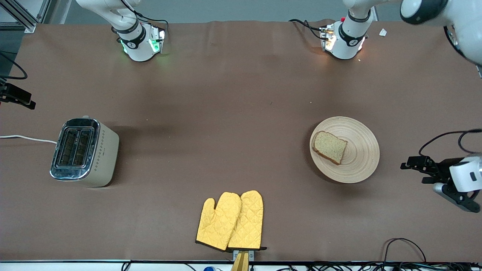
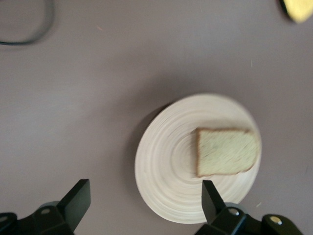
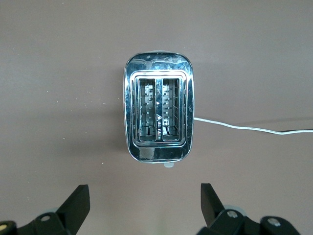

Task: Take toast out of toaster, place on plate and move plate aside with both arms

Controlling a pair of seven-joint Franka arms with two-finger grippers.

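The toast [image 1: 330,146] lies flat on the round beige plate [image 1: 357,165], toward the left arm's end of the table. The left wrist view shows the toast [image 2: 227,152] on the plate [image 2: 166,166] from above. My left gripper [image 2: 145,186] is open and empty, up in the air over the plate's edge; in the front view it [image 1: 433,177] shows at the table's end. My right gripper [image 3: 144,188] is open and empty, high over the table beside the toaster [image 3: 159,115]. Only part of it [image 1: 17,97] shows in the front view.
The toaster [image 1: 84,152] stands toward the right arm's end, its two slots empty and its white cord [image 1: 26,138] running off the table. A pair of yellow oven mitts [image 1: 230,220] lies near the table's front edge. A black cable [image 1: 404,244] loops there too.
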